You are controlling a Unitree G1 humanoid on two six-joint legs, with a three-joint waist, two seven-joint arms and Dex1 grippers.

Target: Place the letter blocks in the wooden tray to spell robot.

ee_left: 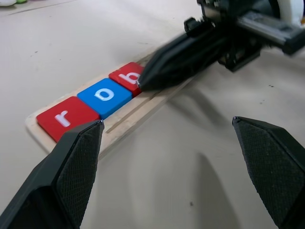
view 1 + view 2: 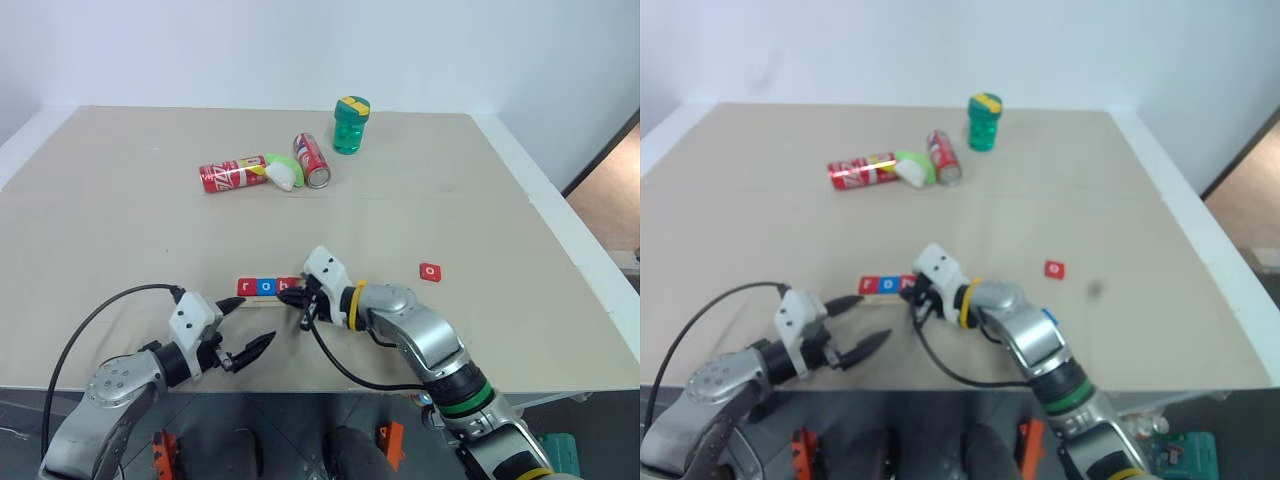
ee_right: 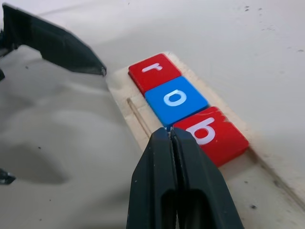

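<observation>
The wooden tray lies near the table's front edge. Three letter blocks sit in it side by side: a red r, a blue o and a red b. My right gripper is shut with nothing between its fingers. Its tips rest at the tray's near side, where the o and the b meet. A further red o tile lies loose on the table to the right. My left gripper is open wide, just in front of the tray's left end and off the blocks.
At the back of the table lie two red soda cans with a green and white object between them. A green jar with a yellow lid stands behind them. The table's front edge is close below both grippers.
</observation>
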